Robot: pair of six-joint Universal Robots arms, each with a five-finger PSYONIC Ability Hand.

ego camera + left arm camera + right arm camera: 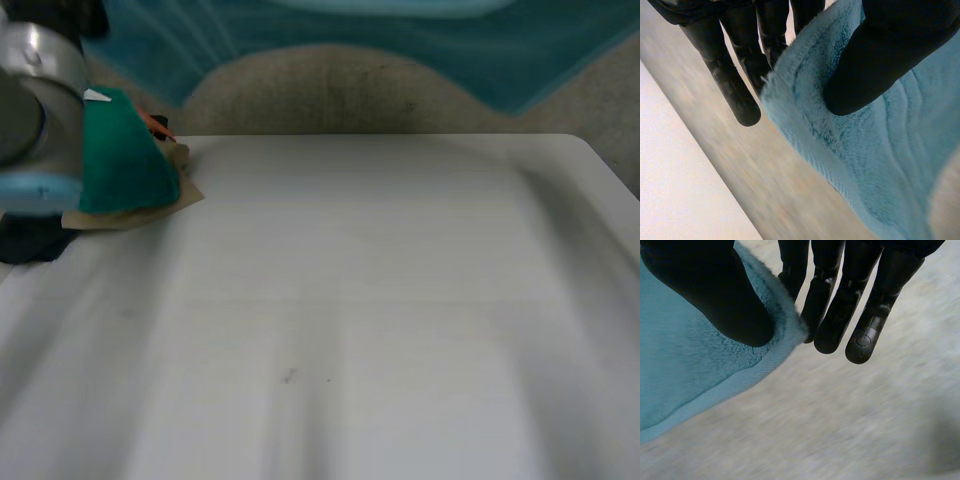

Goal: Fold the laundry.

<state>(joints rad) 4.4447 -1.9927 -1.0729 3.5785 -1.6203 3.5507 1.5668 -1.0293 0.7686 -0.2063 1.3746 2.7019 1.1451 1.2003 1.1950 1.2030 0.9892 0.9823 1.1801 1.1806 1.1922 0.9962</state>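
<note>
Head view: big light-blue fluffy terry towel (300, 40) held up off the white table (350, 300). Long axis runs across, robot's L to R, and the lower edge arches up mid-span. Grey left arm (35, 110) sits by a small stack at the table corner: green cloth (120, 160) on a tan cloth (150, 212).

Left wrist view: left hand (890, 50) pinches a towel corner. Thumb is pressed into the pile on one face, straight fingers (735, 85) back the other. Rest of towel runs off on the thumb side.

Right wrist view: right hand (710, 290) does likewise, thumb clamping the hemmed corner vs straight fingers (865, 305). Towel trails off thumb side.

Judgement: each hand has one corner and neither is nearer, w/ the towel hanging between them. Next move prob. turns on that hand-to-hand span, either lowering it flat onto the table or bringing the corners together. Fabric looks thick and plush w/ a stitched hem, so it will likely droop.
</note>
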